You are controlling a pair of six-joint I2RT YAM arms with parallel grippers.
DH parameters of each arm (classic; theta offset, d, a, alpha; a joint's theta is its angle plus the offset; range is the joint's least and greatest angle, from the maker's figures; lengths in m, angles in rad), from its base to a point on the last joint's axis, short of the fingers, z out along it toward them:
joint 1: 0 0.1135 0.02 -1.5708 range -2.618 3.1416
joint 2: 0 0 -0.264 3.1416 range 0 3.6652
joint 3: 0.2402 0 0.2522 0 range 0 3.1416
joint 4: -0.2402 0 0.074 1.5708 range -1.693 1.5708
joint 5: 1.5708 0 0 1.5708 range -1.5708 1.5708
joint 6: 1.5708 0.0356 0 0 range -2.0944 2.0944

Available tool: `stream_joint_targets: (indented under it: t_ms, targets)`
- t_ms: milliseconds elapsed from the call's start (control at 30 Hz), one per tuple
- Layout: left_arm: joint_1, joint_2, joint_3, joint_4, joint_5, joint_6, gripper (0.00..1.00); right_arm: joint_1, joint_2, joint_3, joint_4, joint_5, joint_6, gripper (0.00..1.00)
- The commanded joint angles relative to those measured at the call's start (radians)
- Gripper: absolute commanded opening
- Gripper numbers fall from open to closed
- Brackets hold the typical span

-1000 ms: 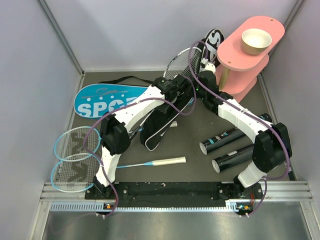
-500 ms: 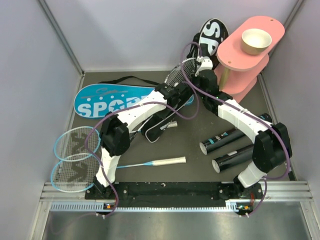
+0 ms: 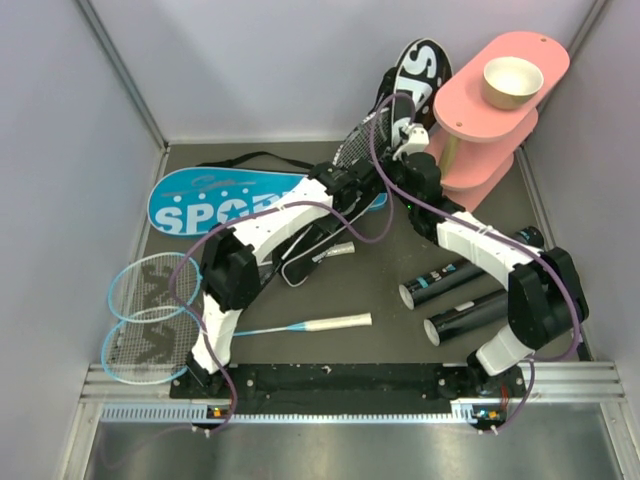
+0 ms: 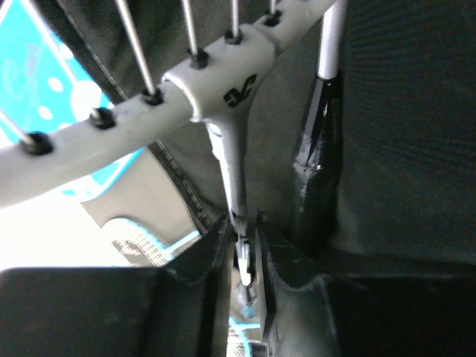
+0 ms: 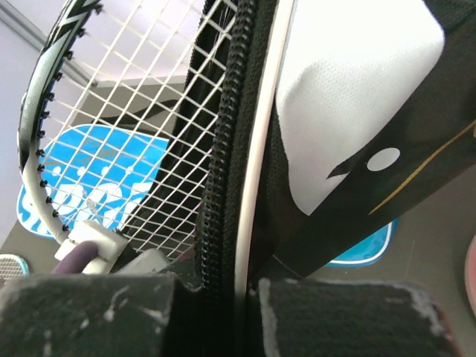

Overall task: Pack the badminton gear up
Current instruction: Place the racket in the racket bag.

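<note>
- My left gripper is slightly open around the shaft of the black-and-white racket.
- My right gripper pinches the zipper edge of the black bag, which is held up near the far-right corner.

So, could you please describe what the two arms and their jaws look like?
Both the left arm and right arm have white link shells with black joint housings, and a purple cable loops along each. The jaws are matte black and slightly scuffed.

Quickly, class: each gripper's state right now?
Left gripper: slightly open around the thin black-and-white racket, at its shaft.
Right gripper: shut on the black fabric racket bag, at its zipper.
</note>
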Motion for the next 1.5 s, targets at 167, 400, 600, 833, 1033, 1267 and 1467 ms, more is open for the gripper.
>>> stream_joint_targets:
  t_ms: [167, 400, 600, 833, 1033, 1267, 1467]
  targets:
    - [0.068, -0.364, -0.324, 0.352, 0.235, -0.026, 0.53, -0.017, -0.083, -0.016, 0.104, -0.090, 0.078, 0.00]
    - [0.121, -0.549, -0.454, 0.381, 0.435, -0.065, 0.57, -0.048, -0.090, -0.059, 0.114, -0.112, 0.072, 0.00]
    - [0.193, -0.744, -0.753, 0.524, 0.692, -0.065, 0.58, -0.053, -0.112, -0.071, 0.137, -0.140, 0.069, 0.00]
    - [0.253, -0.712, -0.876, 0.607, 0.794, 0.006, 0.51, -0.054, -0.129, -0.062, 0.151, -0.163, 0.063, 0.00]
    - [0.256, -0.607, -0.850, 0.625, 0.756, 0.018, 0.47, -0.054, -0.141, -0.066, 0.154, -0.172, 0.063, 0.00]
    - [0.255, -0.606, -0.841, 0.633, 0.736, 0.000, 0.30, -0.054, -0.133, -0.060, 0.159, -0.175, 0.068, 0.00]
    - [0.256, -0.714, -0.810, 0.573, 0.748, -0.012, 0.36, -0.054, -0.126, -0.047, 0.148, -0.179, 0.061, 0.00]
